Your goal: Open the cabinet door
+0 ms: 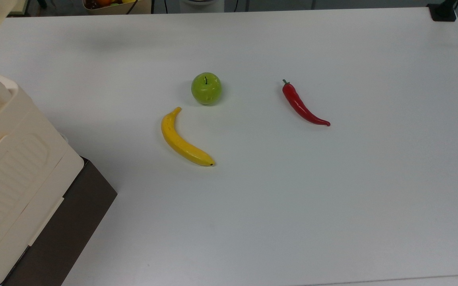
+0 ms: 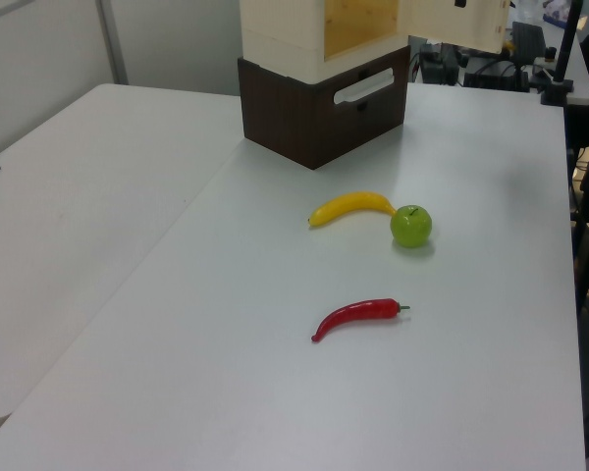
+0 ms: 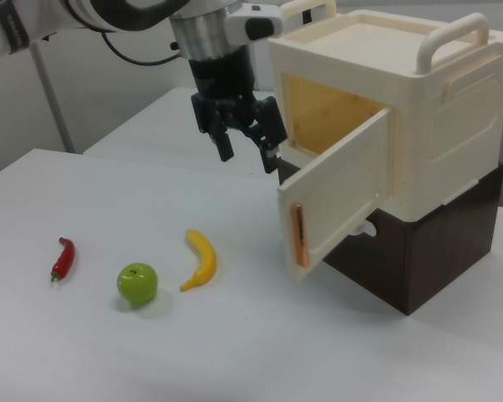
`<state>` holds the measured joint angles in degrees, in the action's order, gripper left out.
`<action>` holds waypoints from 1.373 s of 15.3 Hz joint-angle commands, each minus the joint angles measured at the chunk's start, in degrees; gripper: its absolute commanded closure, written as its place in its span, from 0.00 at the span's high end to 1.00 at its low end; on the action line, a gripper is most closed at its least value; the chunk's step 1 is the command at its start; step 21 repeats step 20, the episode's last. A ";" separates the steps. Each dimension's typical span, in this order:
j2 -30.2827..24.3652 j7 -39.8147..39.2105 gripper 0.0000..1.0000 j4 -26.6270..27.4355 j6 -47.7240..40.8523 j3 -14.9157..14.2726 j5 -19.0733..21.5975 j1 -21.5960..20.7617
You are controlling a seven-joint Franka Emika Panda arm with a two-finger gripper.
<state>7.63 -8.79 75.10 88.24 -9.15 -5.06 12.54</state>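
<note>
At the right view's centre, the cabinet door (image 3: 335, 194) stands swung wide from the cabinet (image 3: 407, 117). The gripper (image 3: 248, 151), fingers spread and empty, hangs near its back; a push against it swings it further open.

White arm (image 3: 117, 12), silver wrist collar, black claw (image 3: 247, 149), black cable looping behind.

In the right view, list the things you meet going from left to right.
Red chili pepper → green apple → banana → claw → cabinet door → cabinet.
</note>
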 commanded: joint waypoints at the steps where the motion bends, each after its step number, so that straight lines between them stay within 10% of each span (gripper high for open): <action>1: -0.95 2.36 1.00 0.57 -1.58 2.11 1.01 -3.57; 5: -0.86 5.52 1.00 1.80 -1.15 7.64 4.07 -4.45; 14: -2.35 12.83 1.00 9.87 0.88 8.01 4.18 -18.07; 21: -2.70 12.92 1.00 12.00 0.70 7.92 -0.31 -19.93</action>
